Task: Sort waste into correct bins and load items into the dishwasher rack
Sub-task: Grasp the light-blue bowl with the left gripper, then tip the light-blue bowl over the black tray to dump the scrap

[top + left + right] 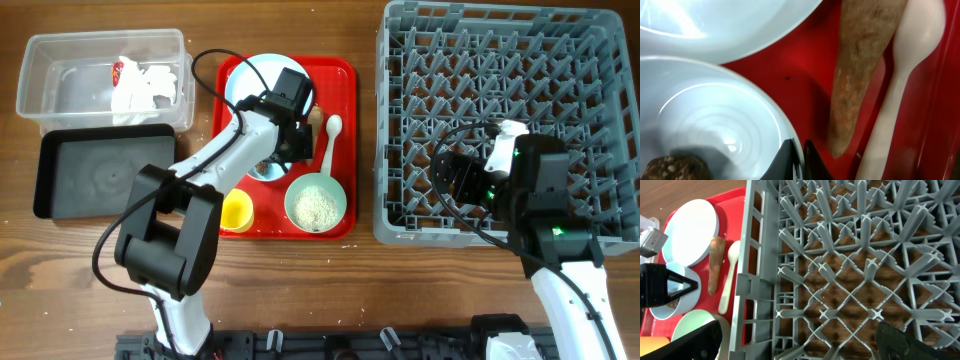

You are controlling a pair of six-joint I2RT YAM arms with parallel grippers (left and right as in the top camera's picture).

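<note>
My left gripper [799, 150] is shut on the rim of the pale blue bowl [715, 125] on the red tray [805, 65]. One finger is inside the rim, the other outside. A small dark lump [672, 167] lies in that bowl. Beside it lie the brown root piece [860, 75], the white spoon [905, 75] and the pale blue plate [725, 20]. In the overhead view the left gripper [285, 150] is over the tray's middle. My right gripper [800, 345] is open and empty above the grey dishwasher rack [760, 280], near its front left corner [455, 175].
The clear tub [60, 60] at the back left holds a red-and-white wrapper [120, 70] and white napkins [145, 90]. The black tray [100, 175] lies in front of it. A mint bowl with rice [316, 205] and a yellow cup [236, 210] stand at the red tray's front.
</note>
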